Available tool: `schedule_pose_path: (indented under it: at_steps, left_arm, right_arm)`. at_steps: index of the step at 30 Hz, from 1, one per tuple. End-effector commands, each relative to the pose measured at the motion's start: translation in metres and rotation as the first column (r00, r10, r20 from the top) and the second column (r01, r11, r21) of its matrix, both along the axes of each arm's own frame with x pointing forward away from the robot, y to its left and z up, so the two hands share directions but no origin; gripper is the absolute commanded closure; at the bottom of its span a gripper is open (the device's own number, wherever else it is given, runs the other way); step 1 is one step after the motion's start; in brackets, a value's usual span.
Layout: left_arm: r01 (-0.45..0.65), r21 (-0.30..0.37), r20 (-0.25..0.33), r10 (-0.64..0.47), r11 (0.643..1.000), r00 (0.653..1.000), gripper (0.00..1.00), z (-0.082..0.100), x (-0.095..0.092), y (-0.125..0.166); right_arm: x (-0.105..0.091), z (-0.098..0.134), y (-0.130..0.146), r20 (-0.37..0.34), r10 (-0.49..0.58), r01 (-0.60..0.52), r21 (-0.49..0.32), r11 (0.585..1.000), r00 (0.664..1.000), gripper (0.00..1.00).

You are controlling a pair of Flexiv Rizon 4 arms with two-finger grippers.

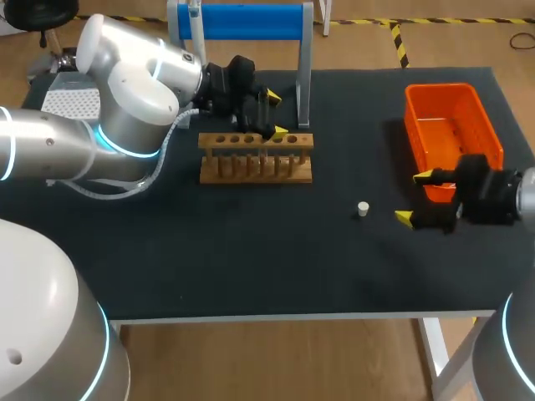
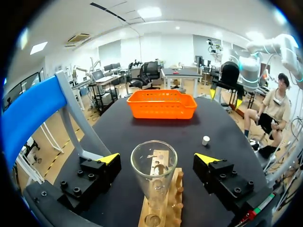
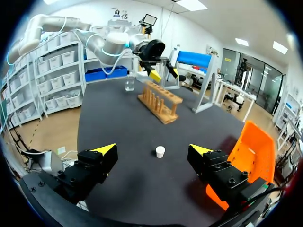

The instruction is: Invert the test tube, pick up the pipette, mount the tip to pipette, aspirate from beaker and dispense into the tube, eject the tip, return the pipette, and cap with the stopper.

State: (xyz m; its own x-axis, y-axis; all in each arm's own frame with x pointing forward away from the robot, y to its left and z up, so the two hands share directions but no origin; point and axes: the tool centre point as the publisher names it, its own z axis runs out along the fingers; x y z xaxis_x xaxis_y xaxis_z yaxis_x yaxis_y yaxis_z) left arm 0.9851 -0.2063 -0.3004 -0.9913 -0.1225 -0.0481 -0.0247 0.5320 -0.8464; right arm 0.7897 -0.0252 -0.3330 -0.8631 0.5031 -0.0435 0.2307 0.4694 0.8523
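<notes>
Both pincers stand with fingers apart. The left pincer (image 2: 157, 158) flanks the test tube (image 2: 154, 179), which stands mouth-up in the wooden rack (image 2: 177, 194), and touches neither side. The right pincer (image 3: 152, 149) has the stopper (image 3: 160, 152) just ahead on the worktop (image 1: 251, 251). The left should probably close squarely below the rim and lift straight out. In the head view the tube is barely discernible, and no pipette can be made out.

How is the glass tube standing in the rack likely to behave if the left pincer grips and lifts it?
The test tube looks like thin clear glass, so it is probably fragile and slippery in the left pincer. Being round-walled, it would likely roll if laid on the table.
</notes>
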Motion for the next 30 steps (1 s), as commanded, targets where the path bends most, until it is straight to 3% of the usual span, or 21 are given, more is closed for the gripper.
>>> schedule_pose_path:
  at_steps: [1,18,30]
  left_arm:
    - [0.002,0.002,-0.002,-0.002,1.000,1.000,0.00,0.000,0.000,0.000]
    - [0.002,0.002,-0.002,-0.002,1.000,1.000,0.00,0.000,0.000,0.000]
    - [0.002,0.002,-0.002,-0.002,1.000,1.000,0.00,0.000,0.000,0.000]
  right_arm:
    - [0.014,-0.016,0.007,-0.022,0.025,-0.026,-0.008,1.000,0.999,0.00]
    - [0.026,-0.044,0.025,-0.068,0.083,-0.085,-0.030,0.996,0.994,0.00]
    - [0.037,-0.059,0.032,-0.063,0.104,-0.105,-0.013,0.994,0.993,0.00]
